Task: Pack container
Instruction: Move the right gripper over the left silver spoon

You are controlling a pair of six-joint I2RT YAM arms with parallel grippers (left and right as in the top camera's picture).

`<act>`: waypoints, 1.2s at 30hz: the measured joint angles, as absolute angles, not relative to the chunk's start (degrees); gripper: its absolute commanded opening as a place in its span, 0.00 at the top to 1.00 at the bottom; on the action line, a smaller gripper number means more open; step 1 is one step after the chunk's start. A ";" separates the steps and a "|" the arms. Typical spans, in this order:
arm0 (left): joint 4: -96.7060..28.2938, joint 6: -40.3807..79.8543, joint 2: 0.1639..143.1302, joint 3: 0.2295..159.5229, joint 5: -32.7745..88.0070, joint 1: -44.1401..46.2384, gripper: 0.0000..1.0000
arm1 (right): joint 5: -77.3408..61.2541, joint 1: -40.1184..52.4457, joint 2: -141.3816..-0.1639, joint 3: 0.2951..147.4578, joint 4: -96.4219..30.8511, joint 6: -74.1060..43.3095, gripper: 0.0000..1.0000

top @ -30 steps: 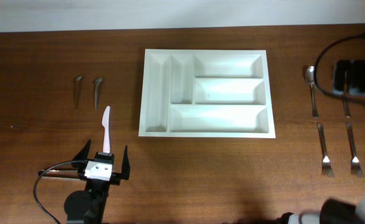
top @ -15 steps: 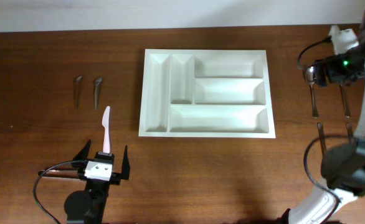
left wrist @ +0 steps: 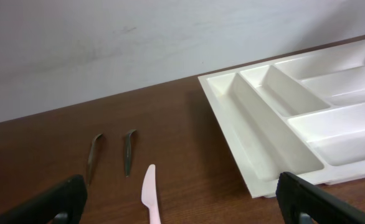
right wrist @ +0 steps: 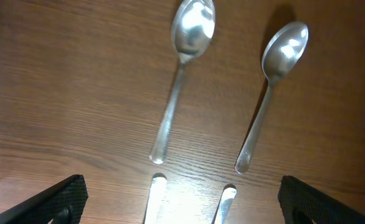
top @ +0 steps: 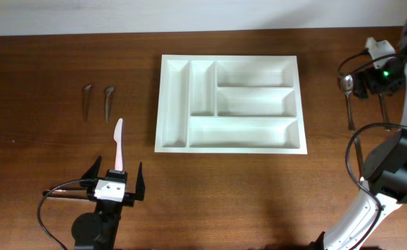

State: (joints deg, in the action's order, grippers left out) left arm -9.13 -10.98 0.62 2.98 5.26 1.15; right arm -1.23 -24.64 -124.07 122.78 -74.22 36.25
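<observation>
The container, a white five-compartment tray (top: 300, 104), lies mid-table with all compartments empty; it also shows in the left wrist view (left wrist: 263, 127). My left gripper (top: 117, 177) is open and empty at the front left, its fingers (left wrist: 185, 208) either side of a pale plastic knife (top: 119, 139) (left wrist: 150, 196). My right gripper (top: 382, 83) (right wrist: 185, 205) is open and empty, hovering over two metal spoons (right wrist: 194, 28) (right wrist: 286, 46) right of the tray. One spoon (top: 346, 94) shows overhead; the other's bowl is hidden under the arm.
Two small dark utensils (top: 87, 99) (top: 109, 99) lie left of the tray, also in the left wrist view (left wrist: 94, 155) (left wrist: 128, 152). Two metal handle tips (right wrist: 156, 199) (right wrist: 223, 202) lie just below the spoons. The right arm and its cables cover the table's right edge.
The right arm has swung in from the far right edge and now hangs over the spoons. The left arm, the knife and the tray have not moved.
</observation>
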 measured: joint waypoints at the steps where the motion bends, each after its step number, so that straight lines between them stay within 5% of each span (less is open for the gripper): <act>1: -9.13 -10.98 0.62 2.98 5.26 1.15 0.01 | -1.80 -25.56 -124.60 122.78 -74.24 36.29 0.01; 36: -9.13 -10.98 0.62 2.98 5.26 1.15 0.01 | -4.84 -25.71 -139.94 122.78 -66.13 27.11 0.01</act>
